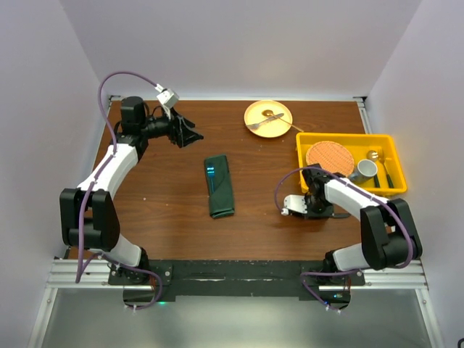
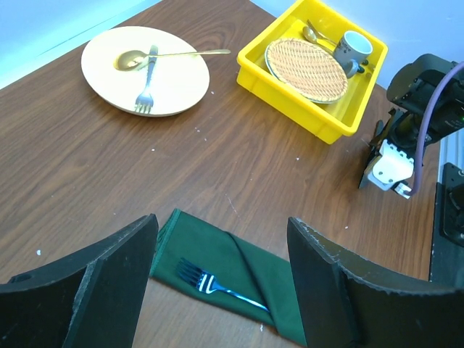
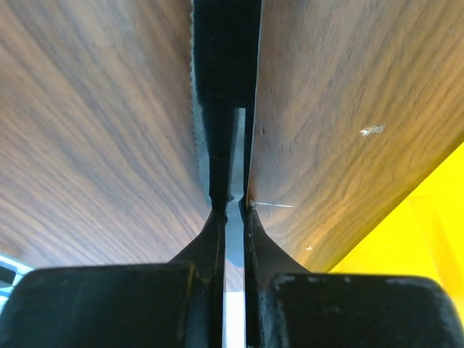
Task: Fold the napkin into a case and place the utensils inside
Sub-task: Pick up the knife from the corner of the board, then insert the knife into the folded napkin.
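Note:
The dark green napkin (image 1: 220, 186) lies folded as a narrow case in the middle of the table. In the left wrist view the case (image 2: 239, 268) has the bright-blue fork (image 2: 210, 283) tucked in it, tines sticking out of the end. The knife shows in the right wrist view. My left gripper (image 1: 192, 134) is open and empty, held above the table behind and left of the case; its fingers (image 2: 116, 283) frame the case from above. My right gripper (image 1: 310, 206) is shut on the knife, tips down on the bare wood (image 3: 232, 206), to the right of the case.
A yellow plate (image 1: 279, 109) with a bare-metal fork and a gold spoon stands at the back. A yellow bin (image 1: 348, 135) at the right holds a woven mat, a mug and cutlery. The right arm (image 2: 420, 87) stands beside the bin.

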`<state>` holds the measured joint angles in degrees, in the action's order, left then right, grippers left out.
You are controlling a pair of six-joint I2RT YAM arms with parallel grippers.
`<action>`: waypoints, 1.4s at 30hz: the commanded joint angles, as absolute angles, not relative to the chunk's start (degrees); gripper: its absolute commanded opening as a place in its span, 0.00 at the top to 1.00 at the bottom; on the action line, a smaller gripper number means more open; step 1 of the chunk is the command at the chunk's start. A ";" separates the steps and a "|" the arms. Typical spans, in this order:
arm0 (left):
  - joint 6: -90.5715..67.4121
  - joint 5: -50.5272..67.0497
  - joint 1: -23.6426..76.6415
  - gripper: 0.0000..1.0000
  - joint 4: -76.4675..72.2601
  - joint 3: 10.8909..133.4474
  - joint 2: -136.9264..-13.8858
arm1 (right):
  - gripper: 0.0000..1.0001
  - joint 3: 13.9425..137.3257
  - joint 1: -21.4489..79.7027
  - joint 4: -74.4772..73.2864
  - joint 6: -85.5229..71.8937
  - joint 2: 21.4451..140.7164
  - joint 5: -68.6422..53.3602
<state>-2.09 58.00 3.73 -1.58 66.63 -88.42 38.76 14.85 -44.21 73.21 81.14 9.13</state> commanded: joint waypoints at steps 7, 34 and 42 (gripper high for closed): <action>-6.15 57.04 3.52 0.23 -7.38 66.71 -87.27 | 1.00 60.18 15.29 -60.02 56.89 80.68 -10.79; -2.37 37.71 0.44 0.00 2.20 65.48 -84.11 | 1.00 136.02 28.48 -70.22 -23.26 128.31 -17.92; -3.69 37.44 -1.32 0.00 0.88 63.37 -84.64 | 1.00 139.56 30.14 -58.99 -27.07 134.11 -18.90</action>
